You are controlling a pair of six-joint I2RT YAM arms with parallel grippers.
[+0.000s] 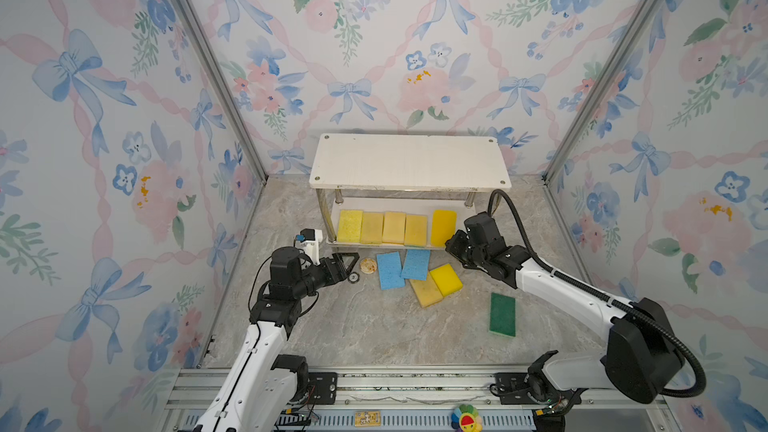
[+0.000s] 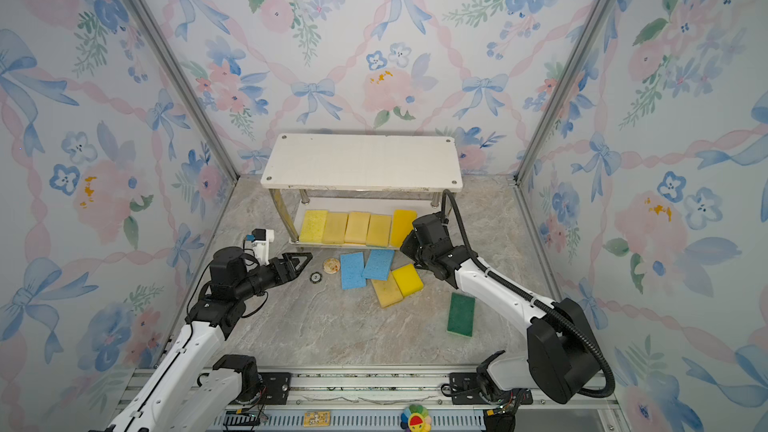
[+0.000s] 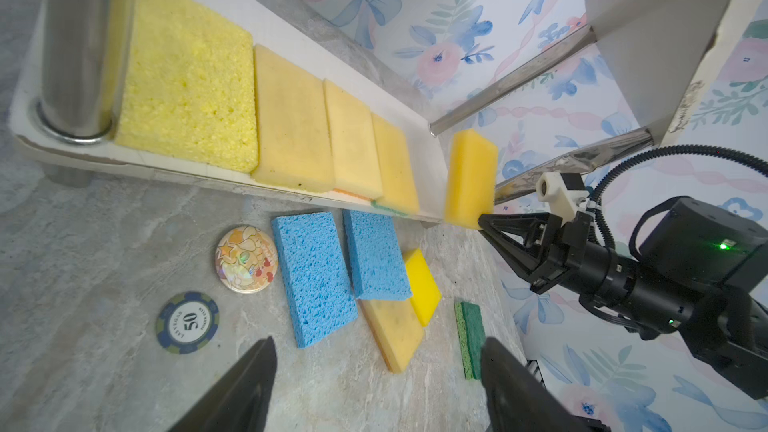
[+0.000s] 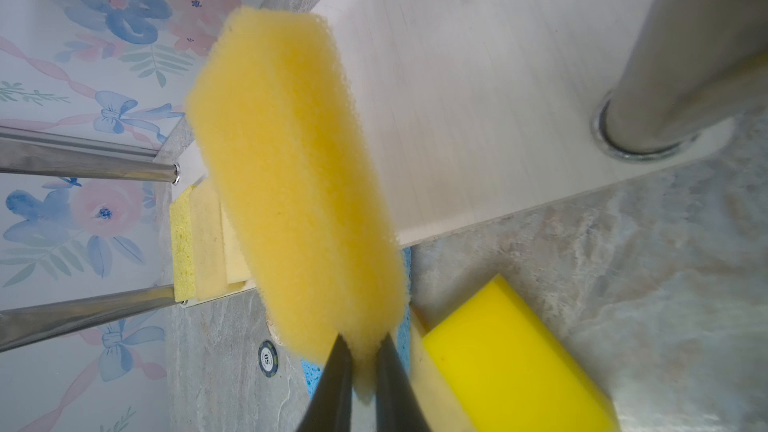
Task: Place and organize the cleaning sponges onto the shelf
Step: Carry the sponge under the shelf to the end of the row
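The shelf [image 1: 409,162] stands at the back, and a row of several yellow sponges [image 1: 382,227] lies flat on its lower board [image 3: 428,168]. My right gripper [image 4: 365,351] is shut on the near end of an orange-yellow sponge [image 4: 291,184], which it holds broad face up over the right end of that board, just right of the row. On the floor in front lie two blue sponges [image 1: 390,270] [image 1: 416,264], a bright yellow sponge [image 1: 446,279], a pale yellow one [image 1: 425,292] and a green one [image 1: 502,314]. My left gripper [image 3: 376,342] hangs open and empty, left of the blue sponges.
A round picture badge [image 1: 368,265] and a poker chip [image 1: 353,277] lie on the floor between my left gripper and the blue sponges. The shelf's metal posts [image 3: 70,47] flank the lower board. Floral walls close in the left, right and back sides.
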